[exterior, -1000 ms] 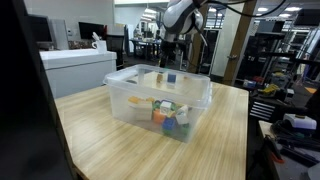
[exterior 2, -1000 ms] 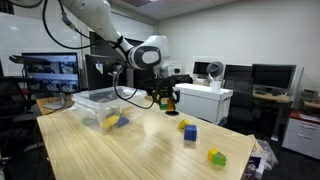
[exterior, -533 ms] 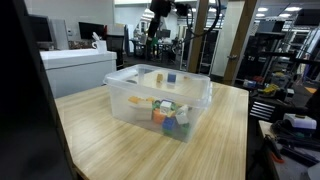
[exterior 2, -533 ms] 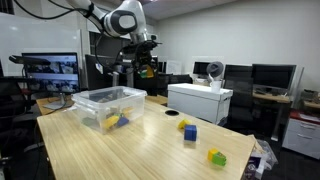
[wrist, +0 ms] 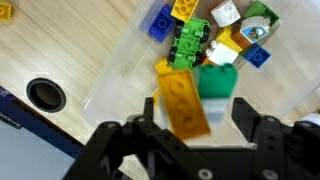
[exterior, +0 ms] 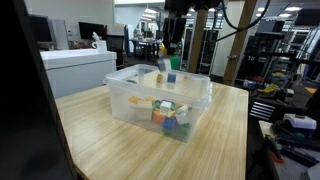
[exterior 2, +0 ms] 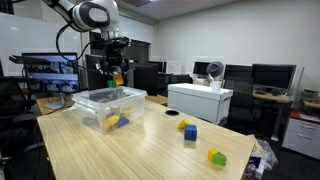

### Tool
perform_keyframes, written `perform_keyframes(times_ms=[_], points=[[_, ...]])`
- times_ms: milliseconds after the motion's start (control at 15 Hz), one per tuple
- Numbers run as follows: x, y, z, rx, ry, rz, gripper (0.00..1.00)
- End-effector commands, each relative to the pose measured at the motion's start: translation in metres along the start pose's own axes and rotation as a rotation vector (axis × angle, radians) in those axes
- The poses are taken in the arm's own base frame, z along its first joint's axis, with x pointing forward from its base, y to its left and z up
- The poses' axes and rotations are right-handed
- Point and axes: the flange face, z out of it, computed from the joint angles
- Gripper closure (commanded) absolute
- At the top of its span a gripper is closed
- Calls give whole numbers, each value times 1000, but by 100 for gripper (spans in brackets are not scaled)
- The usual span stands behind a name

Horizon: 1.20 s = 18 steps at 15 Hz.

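Hanging over a clear bin (exterior: pixel 128 98) on the table (exterior: pixel 100 145) in an exterior view, the gripper (exterior: pixel 166 50) points down. An orange brick (exterior: pixel 161 66) sits just under its tips, above the bin's far rim. A pile (exterior: pixel 170 115) of bricks lies in the bin's near corner.

In an exterior view from farther off, the gripper (exterior 2: pixel 115 66) is above the bin (exterior 2: pixel 100 100) with the brick (exterior 2: pixel 116 76) at its tips; the grip cannot be told here. A blue block (exterior 2: pixel 189 133) lies on the table (exterior 2: pixel 120 150), well apart from the bin.

In the wrist view the gripper (wrist: pixel 197 112) stands open, its jaws wider than the brick (wrist: pixel 183 100). The brick lies tilted between them, close to one finger and clear of the other. Beneath it are the pile (wrist: pixel 215 35) and the bin's wall (wrist: pixel 110 70), with the table (wrist: pixel 50 40) beside.
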Motion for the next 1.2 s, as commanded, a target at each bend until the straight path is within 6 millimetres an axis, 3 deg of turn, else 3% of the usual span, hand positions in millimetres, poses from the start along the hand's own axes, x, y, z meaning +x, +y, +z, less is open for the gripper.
perform_keyframes(times_ms=[0,200,333,467,667,1000,1067,1133], points=[[-17,-2,-3,2,-14,-11,0],[-16,16,-20,-16,50,68,0],[-21,46,-35,-43,97,144,0],[-39,83,-41,-69,108,166,0],[-85,150,-28,-138,91,223,0],[-153,253,39,-207,-37,425,0],[-149,222,18,-173,9,372,0],[-158,237,32,-180,-15,397,0]])
